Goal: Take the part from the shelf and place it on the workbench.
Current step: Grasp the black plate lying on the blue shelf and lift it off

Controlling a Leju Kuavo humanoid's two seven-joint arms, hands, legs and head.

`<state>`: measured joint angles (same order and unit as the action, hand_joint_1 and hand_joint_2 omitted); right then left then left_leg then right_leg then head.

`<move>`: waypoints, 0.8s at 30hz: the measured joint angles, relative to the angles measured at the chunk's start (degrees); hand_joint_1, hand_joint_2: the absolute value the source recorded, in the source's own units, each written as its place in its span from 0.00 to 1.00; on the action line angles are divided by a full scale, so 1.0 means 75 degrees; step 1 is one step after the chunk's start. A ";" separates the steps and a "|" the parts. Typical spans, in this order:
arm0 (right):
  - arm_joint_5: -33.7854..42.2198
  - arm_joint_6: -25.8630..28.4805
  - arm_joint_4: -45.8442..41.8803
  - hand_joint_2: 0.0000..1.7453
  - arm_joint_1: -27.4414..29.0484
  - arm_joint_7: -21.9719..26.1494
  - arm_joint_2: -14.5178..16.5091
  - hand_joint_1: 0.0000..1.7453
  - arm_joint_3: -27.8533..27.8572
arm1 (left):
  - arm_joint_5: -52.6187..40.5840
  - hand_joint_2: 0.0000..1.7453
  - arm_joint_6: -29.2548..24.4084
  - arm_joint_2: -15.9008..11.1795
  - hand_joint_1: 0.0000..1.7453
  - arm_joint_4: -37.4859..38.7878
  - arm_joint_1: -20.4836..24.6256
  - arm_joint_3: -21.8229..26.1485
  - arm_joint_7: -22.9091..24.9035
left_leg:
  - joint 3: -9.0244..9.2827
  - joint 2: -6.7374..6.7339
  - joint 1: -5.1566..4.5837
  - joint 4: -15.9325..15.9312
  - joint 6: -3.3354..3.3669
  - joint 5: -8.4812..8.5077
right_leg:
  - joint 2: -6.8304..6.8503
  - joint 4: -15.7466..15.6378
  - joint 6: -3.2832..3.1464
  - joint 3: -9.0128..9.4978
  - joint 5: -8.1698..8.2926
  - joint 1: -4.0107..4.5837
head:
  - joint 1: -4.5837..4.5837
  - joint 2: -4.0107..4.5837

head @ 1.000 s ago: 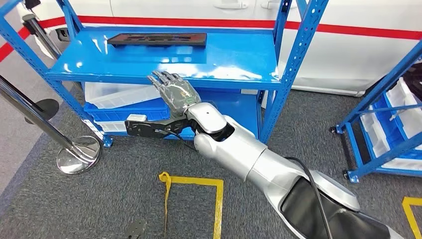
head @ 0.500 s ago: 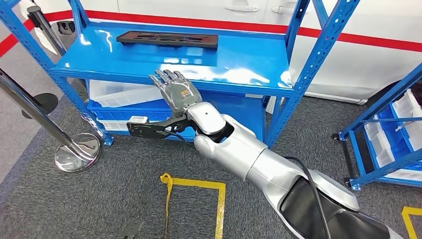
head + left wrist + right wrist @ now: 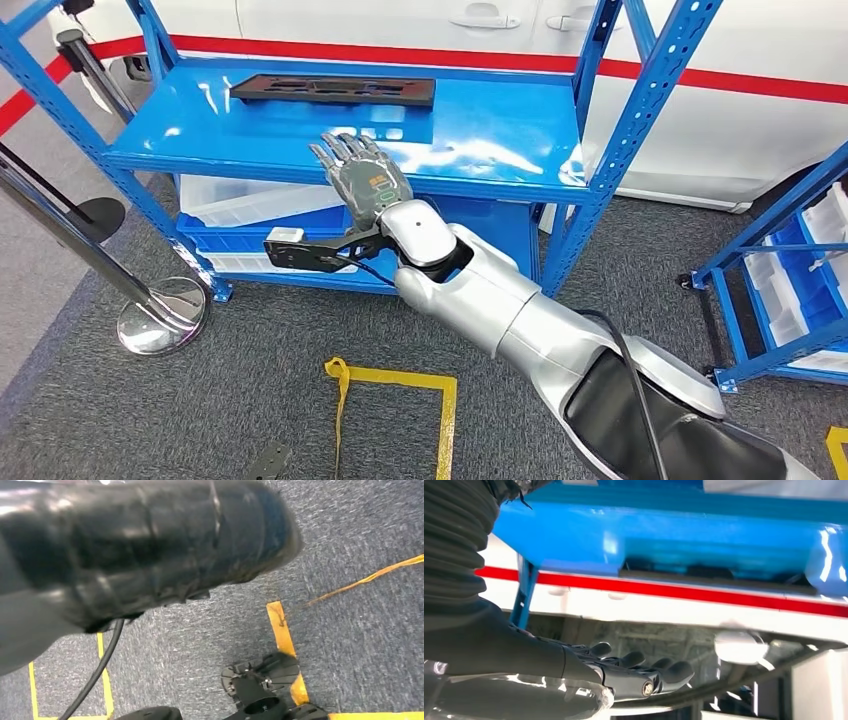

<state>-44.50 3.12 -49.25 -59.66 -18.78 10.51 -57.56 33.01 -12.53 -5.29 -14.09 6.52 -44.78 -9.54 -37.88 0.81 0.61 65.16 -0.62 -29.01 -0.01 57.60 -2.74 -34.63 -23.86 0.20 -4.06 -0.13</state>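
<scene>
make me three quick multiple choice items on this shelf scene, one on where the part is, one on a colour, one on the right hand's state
1. Where does the black part lie?
A. on the top shelf, near its back
B. on the floor
C. in the right hand

2. What colour is the floor tape?
A. green
B. yellow
C. white

3. How is the right hand?
A. gripping the part
B. closed in a fist
C. open, holding nothing

Answers: 1 A, the part lies flat at the shelf's back. 2 B, the tape outline is yellow. 3 C, the fingers stretch over the shelf's front edge, short of the part.
</scene>
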 joint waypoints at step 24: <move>-0.0228 -0.0157 0.0209 1.00 -0.0033 -0.0346 -0.0238 0.00 0.0007 | 0.0023 0.00 -0.0001 0.0007 0.00 0.0005 -0.0016 -0.0003 -0.0011 | 0.0515 -0.0009 -0.0014 -0.0931 0.0185 0.0404 | -0.0031 0.0391 0.0206 -0.0388 0.0091 -0.0009 | 0.0001 0.0000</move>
<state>-46.21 1.95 -47.68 -59.91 -21.38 8.73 -57.50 33.18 -12.54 -5.24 -14.05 6.40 -44.81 -9.62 -34.02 0.74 0.50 58.18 0.77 -25.98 -0.24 60.52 -1.19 -37.54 -23.18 0.13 -4.05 -0.13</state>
